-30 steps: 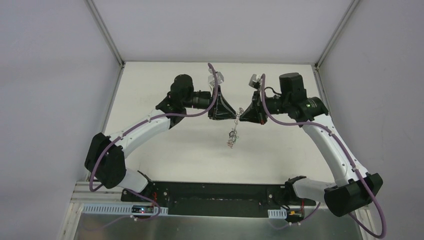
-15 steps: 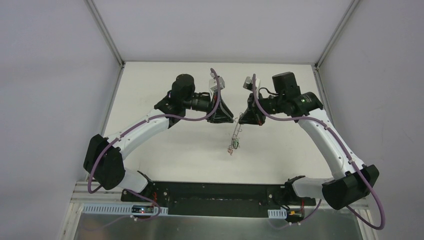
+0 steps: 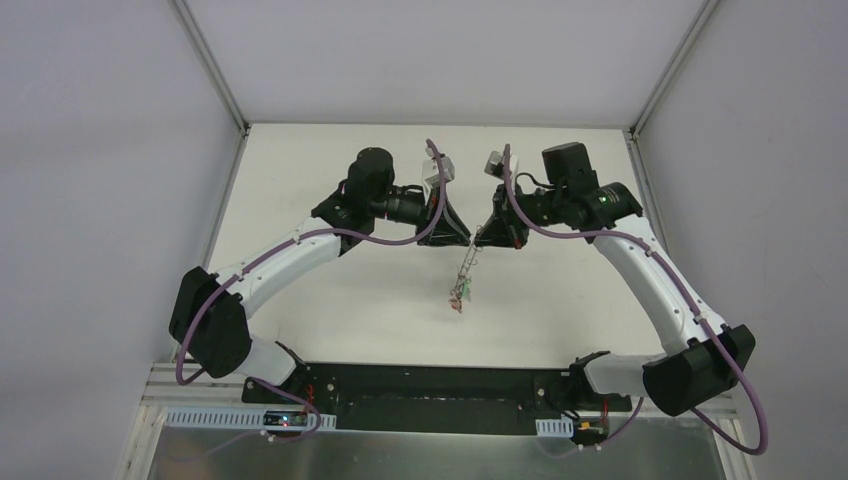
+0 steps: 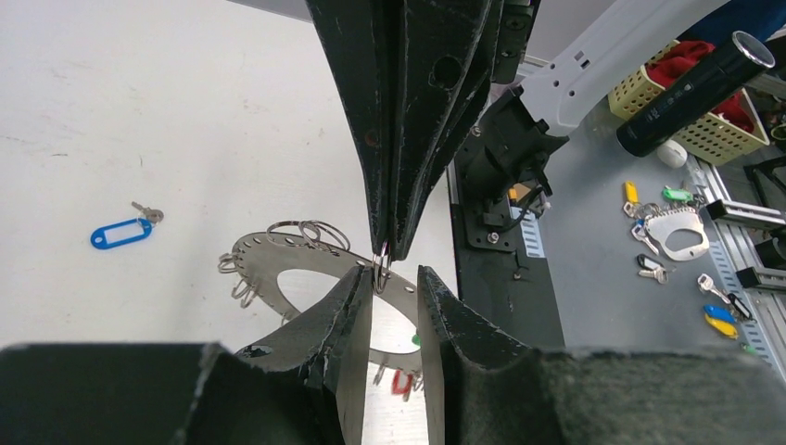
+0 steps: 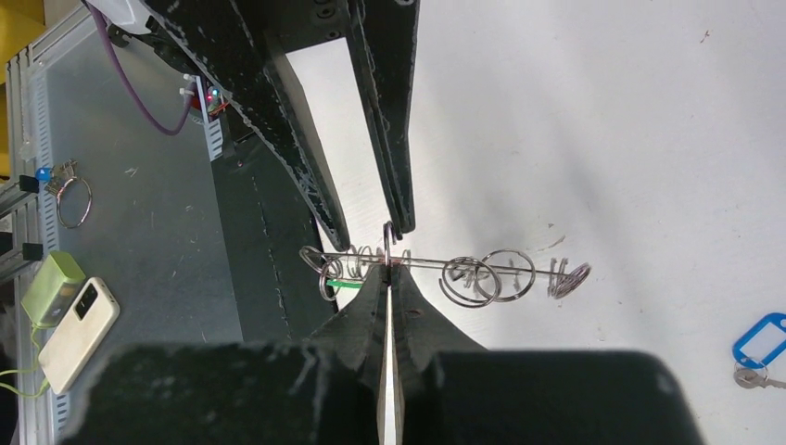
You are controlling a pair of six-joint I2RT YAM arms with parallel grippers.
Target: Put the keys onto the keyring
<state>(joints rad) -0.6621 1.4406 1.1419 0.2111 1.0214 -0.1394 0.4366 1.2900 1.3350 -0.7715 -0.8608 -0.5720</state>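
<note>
**Ring aloft, one key yet to go**

The left pincer (image 4: 394, 278) stands partly open, its fingertips on either side of a small loop (image 5: 389, 234) on the rim, holding nothing that shows. Between the arms, the keyring (image 4: 269, 252) hangs in the air over the middle of the surface (image 4: 139, 111), edge-on to the right wrist camera. A red tag (image 4: 402, 381) and a green tag (image 5: 344, 283) dangle below it, so some keys seem already threaded. The right pincer (image 5: 389, 271) is clamped tight on the keyring's rim. A blue-tagged key (image 4: 121, 233) lies flat on the surface, well apart from the ring; judging by that, the task is unfinished.
</note>
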